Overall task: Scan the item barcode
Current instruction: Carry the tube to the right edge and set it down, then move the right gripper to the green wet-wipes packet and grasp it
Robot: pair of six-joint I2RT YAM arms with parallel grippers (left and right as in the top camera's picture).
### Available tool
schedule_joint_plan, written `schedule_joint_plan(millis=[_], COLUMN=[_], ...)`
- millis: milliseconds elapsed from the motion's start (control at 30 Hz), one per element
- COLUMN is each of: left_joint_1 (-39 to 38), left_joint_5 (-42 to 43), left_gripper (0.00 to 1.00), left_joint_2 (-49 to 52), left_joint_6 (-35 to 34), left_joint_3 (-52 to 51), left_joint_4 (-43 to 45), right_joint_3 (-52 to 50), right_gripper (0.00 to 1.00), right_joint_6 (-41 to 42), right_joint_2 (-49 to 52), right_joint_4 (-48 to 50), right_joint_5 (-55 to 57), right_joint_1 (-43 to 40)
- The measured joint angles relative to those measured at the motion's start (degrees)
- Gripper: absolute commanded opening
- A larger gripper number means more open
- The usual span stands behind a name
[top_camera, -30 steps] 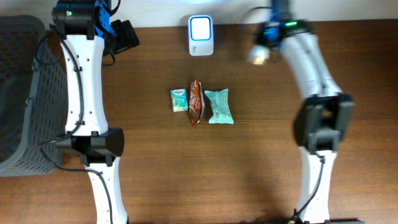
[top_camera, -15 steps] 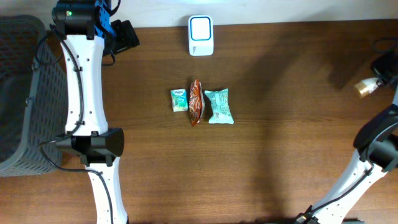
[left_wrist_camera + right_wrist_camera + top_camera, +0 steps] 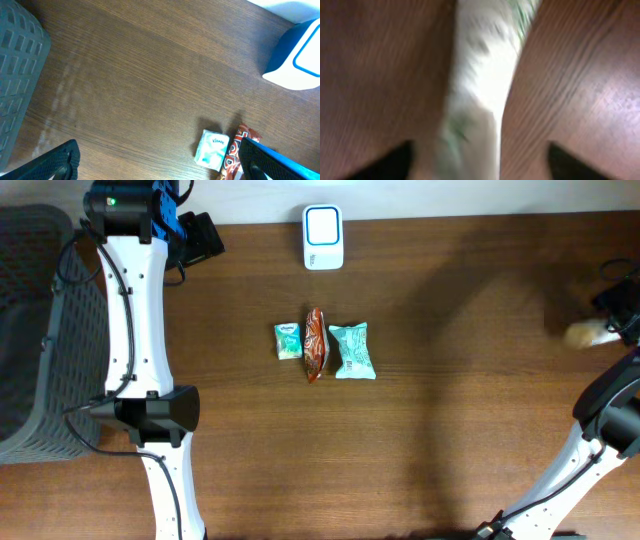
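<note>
Right arm has swung away from scanner to far right of table. Right gripper has sprung wide open. Pale packet, blurred, sits loose between fingers. Judgement: scan done, item released. Left gripper open, empty. Teal pouch waits mid-table.

Inventory, overhead view.

- One wooden table.
- Two robot arms: left arm and right arm.
- One white and blue scanner, top centre.
- One grey basket, left edge of frame.
- Four packets:
  - Three in a row at centre: small teal packet, brown-orange wrapper, larger teal packet.
  - One pale packet, blurred, at the right edge.
</note>
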Motion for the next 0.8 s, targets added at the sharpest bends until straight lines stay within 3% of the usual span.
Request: schedule_joint_plan(millis=[200, 433, 633, 800], left_joint_1=[0.0, 0.0, 0.0, 0.0], left_joint_5=[0.0, 0.0, 0.0, 0.0], left_gripper=[0.99, 0.99, 0.99, 0.99], left_joint_2=[0.0, 0.0, 0.0, 0.0], left_joint_6=[0.0, 0.0, 0.0, 0.0], left_joint_3=[0.0, 0.0, 0.0, 0.0], left_joint_4=[0.0, 0.0, 0.0, 0.0], right_joint_3=[7.5, 11.9, 5.4, -7.8], right_gripper=[0.98, 0.98, 0.99, 0.99], right_joint_6=[-0.4, -11.5, -27.0, -32.2], right_joint_2=[-2.7, -12.3, -12.4, -11.7], right_joint_4=[-5.7, -10.4, -19.5, -12.9], right_joint_5=[-7.0, -41.5, -48.8, -49.8], right_joint_1=[-0.2, 2.7, 18.5, 32.7])
